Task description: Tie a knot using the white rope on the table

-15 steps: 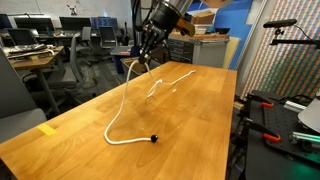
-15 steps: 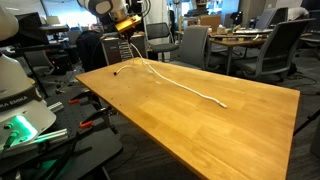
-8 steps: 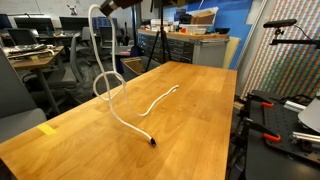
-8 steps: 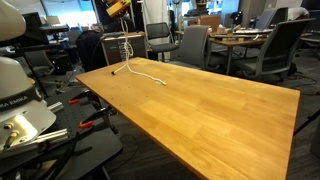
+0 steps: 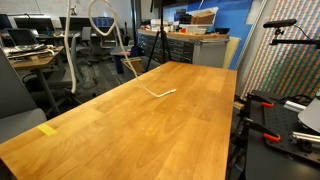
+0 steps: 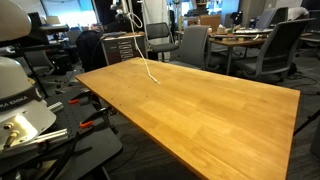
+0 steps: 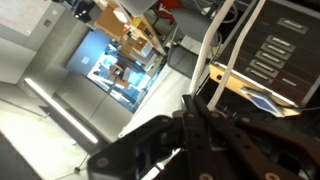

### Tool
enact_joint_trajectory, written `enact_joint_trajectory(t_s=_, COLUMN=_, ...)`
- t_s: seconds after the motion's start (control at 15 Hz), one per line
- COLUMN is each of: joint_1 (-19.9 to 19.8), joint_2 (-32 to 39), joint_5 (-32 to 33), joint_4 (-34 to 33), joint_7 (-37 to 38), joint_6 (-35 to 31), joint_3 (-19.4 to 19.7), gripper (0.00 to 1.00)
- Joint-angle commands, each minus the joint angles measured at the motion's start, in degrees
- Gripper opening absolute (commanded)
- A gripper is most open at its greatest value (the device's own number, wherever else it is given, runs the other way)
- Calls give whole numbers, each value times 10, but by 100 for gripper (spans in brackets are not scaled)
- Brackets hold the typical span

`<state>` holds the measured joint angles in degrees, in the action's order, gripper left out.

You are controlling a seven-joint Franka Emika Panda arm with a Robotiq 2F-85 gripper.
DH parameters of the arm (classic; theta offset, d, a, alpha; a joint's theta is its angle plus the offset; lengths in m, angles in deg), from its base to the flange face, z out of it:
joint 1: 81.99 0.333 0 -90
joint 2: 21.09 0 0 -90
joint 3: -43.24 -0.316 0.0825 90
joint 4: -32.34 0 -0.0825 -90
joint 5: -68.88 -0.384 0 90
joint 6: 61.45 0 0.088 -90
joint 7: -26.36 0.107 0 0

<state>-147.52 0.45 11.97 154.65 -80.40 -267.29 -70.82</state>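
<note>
**Rope aloft, one tail on the wood**

We're looking at the white rope point(image 5: 163, 93) hanging high above the far end of the table point(image 5: 150, 135). In an exterior view it arches into a loop near the top edge, strands drop beside the far corner, and only a short tail lies on the wood. In an exterior view the rope point(image 6: 142, 35) shows as a loop and a strand falling to the wood well in from the table's far edge.

The gripper is out of the frame in both exterior views. In the wrist view the gripper point(image 7: 192, 112) shows its dark fingers pressed together, with white cord running just beside them. We judge it is clamped on the rope, since nothing else in sight could carry it.

Why so high? We reckon the height lets the cord's own weight pull it straight and keeps the loop open for an end to pass through. We can't make out a finished knot. That tail ends well in from the edges.
</note>
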Motion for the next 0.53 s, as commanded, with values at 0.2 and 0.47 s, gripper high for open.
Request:
enact_joint_trajectory(t_s=0.2, joint_1=-148, joint_2=224, joint_5=120, joint_4=77, joint_7=-79, joint_6=-123, joint_3=-256, gripper=1)
enact_joint_trajectory(t_s=0.47, joint_1=-320, joint_2=244, joint_5=-73, joint_4=128, joint_7=-217, joint_6=-42, joint_3=-372, gripper=1)
